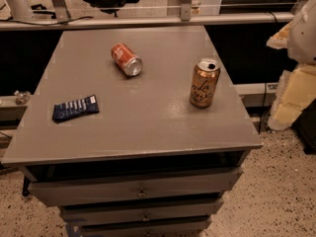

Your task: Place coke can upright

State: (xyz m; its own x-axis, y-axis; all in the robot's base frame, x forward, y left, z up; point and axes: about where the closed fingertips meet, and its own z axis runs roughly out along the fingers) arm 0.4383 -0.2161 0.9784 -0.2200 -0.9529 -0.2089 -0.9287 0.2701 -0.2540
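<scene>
Dim, warm indoor light falls from above the desk [148, 117].
A soft sheen lies mid-desk, the coke can [126, 59] glints at its silver end, and deep shadow sits under the desk's top.

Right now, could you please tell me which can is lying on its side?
The red-orange coke can; the gold can stands upright. The gripper is in view.

Two cans [126, 59] [204, 83], one packet [75, 107]
</scene>
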